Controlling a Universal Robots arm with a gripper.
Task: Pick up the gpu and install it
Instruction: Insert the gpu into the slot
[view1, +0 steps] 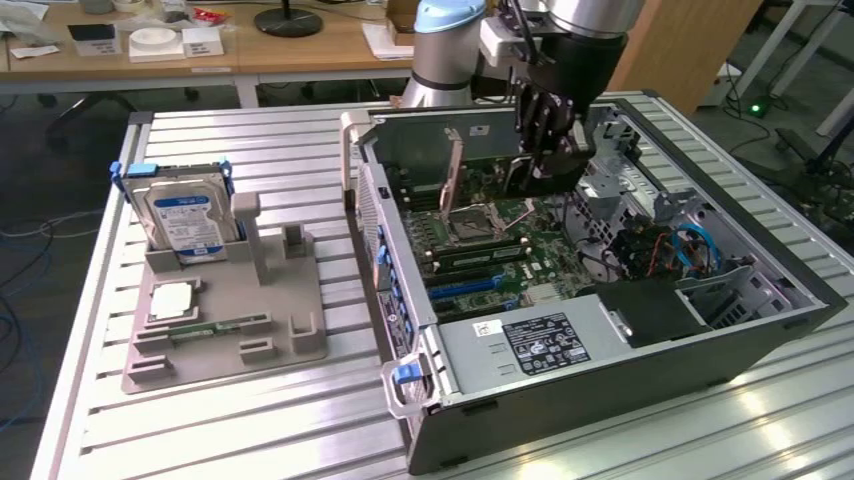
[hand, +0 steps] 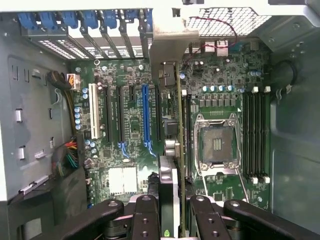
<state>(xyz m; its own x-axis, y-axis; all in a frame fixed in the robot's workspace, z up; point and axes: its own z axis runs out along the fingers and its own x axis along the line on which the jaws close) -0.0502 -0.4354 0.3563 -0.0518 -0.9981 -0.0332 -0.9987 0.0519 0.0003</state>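
The gpu (hand: 176, 150) is seen edge-on in the wrist view, a thin green card with a silver end bracket (hand: 169, 45) at the case's slotted rear wall. My gripper (hand: 175, 222) is shut on it, one black finger (hand: 145, 215) on each side. The card stands upright over the motherboard (hand: 125, 130), between the long blue slot (hand: 145, 115) and the CPU socket (hand: 217, 142). Whether its edge sits in a slot I cannot tell. In the exterior view my gripper (view1: 545, 160) reaches down into the open computer case (view1: 747, 330), with the gpu (view1: 461, 170) running towards the case's rear wall.
A grey parts holder (view1: 267, 320) lies at the exterior view's left, with a hard drive (view1: 187, 220) standing in it and a RAM stick (view1: 220, 327) set on its long edge. The power supply (view1: 534, 340) fills the case's near corner. Cables (view1: 667, 250) and drive bays crowd the exterior view's right.
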